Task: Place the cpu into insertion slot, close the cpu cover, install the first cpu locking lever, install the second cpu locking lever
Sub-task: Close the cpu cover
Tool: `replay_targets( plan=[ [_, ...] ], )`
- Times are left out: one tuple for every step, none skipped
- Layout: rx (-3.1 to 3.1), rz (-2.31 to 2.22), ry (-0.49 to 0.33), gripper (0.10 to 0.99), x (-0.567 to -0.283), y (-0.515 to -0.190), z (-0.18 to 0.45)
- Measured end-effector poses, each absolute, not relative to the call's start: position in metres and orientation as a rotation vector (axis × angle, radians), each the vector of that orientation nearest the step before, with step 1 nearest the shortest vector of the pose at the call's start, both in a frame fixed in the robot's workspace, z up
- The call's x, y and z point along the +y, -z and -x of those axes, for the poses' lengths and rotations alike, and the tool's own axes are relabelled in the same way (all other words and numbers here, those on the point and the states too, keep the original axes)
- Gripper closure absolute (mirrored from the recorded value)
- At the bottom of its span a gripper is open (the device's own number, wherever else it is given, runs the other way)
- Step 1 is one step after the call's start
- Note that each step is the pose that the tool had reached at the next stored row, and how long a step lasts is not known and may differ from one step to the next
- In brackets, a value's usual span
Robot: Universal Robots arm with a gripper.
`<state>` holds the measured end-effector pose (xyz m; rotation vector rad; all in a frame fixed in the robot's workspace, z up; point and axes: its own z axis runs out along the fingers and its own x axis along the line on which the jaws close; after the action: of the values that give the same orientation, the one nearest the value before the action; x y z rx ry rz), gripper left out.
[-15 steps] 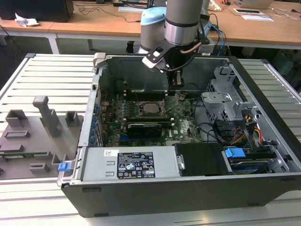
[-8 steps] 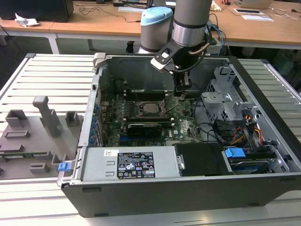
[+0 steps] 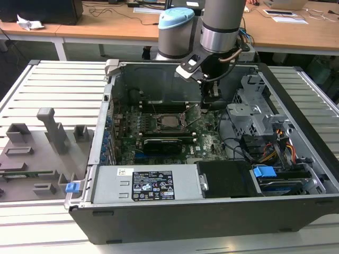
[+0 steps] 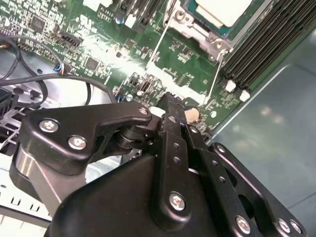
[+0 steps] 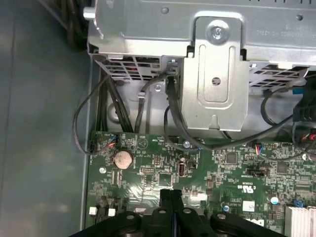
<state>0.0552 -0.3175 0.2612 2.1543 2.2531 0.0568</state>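
The cpu with its pale silver top lies in the insertion slot in the middle of the green motherboard, and it also appears in the second wrist view. The cpu cover, a metal frame, lies around the chip. Two thin wire levers reach out from the socket towards my gripper. My gripper hangs above the board, towards the exterior view's right of the socket. Its black fingers are shut together with nothing between them.
A grey metal drive cage with black cables stands close beside the gripper. Memory slots flank the socket. A long black card and the power supply lie nearer the front. A coin battery sits on the board.
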Motion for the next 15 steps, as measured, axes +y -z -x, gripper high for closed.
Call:
replay_targets(
  plan=[
    [2.253,-2.155,-0.057,0.98,-0.3175,-0.2599,-0.0571],
    [2.253,-2.155,-0.057,0.98,-0.3175,-0.2589,-0.0579],
    [2.253,-2.155,-0.057,0.98,-0.3175,-0.2579,-0.0584],
    [2.253,-2.155,-0.057,0.98,-0.3175,-0.2561,-0.0592],
    [2.253,-2.155,-0.057,0.98,-0.3175,-0.2545,-0.0595],
    [2.252,-2.155,-0.056,0.98,-0.3175,-0.2531,-0.0595],
    [2.253,-2.156,-0.055,0.98,-0.3175,-0.2522,-0.0595],
    [2.254,-2.157,-0.054,0.98,-0.3175,-0.2518,-0.0594],
    [2.255,-2.157,-0.052,0.98,-0.3175,-0.2515,-0.0591],
    [2.255,-2.158,-0.051,0.98,-0.3175,-0.2513,-0.0586],
    [2.256,-2.158,-0.05,0.98,-0.3175,-0.251,-0.0576],
    [2.256,-2.158,-0.05,0.98,-0.3176,-0.2509,-0.0568],
    [2.256,-2.159,-0.049,0.98,-0.3176,-0.2509,-0.0561],
    [2.256,-2.159,-0.05,0.98,-0.3176,-0.2509,-0.0553],
    [2.256,-2.159,-0.05,0.98,-0.3175,-0.2509,-0.0547]
  ],
)
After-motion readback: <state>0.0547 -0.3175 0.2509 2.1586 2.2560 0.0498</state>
